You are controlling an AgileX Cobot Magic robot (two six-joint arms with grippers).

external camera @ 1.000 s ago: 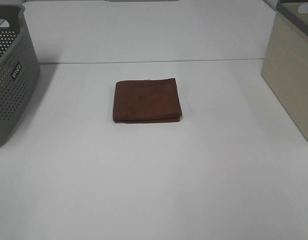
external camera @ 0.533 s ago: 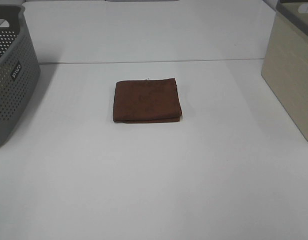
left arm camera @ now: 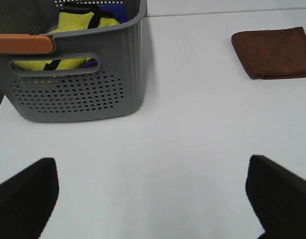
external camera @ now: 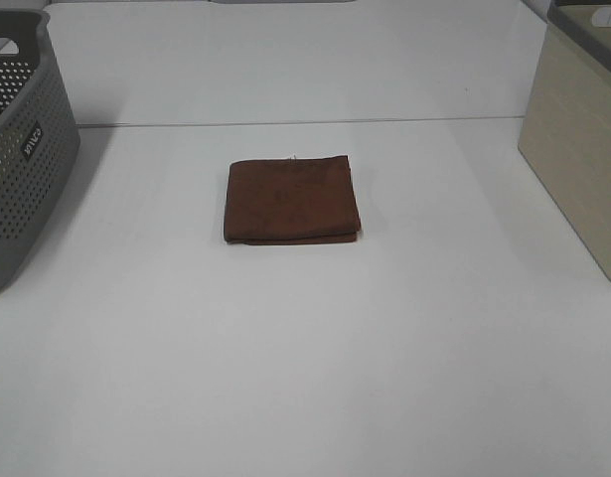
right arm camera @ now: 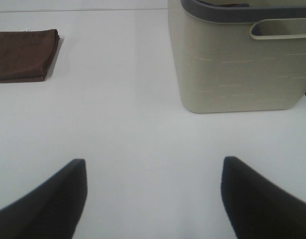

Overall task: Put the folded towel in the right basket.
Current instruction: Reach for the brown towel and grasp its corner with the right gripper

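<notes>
Right gripper (right arm camera: 153, 167) hangs released, jaws spread wide over bare desk (external camera: 305, 388), holding nothing. The left gripper (left arm camera: 152, 167) is the same, parted and empty. Neither one reaches into the high view, so I take both to be back at the near side, around 6 o'clock from the towel (external camera: 292, 199).

The towel lies flat and folded in the middle of the desk, touching nothing. From it, the beige right basket (external camera: 573, 164) stands at 3 o'clock, well apart. The grey left basket (external camera: 22, 169) stands at 9 o'clock, with yellow cloth (left arm camera: 78, 22) inside.

To my eye the job has not got going: the step in hand is the reach for the towel. The right arm looks the natural one, with the towel off at about 10 o'clock from its gripper. The next move calls for going out over the towel, coming down with jaws apart and pinching through all the layers so the fold does not drop open. Then it needs a lift high enough to clear the basket's tall wall.

There is open desk all round the towel and nothing lies between it and the right basket. The only edge to mind is that basket's dark rim, and a sagging corner of cloth could catch on it
</notes>
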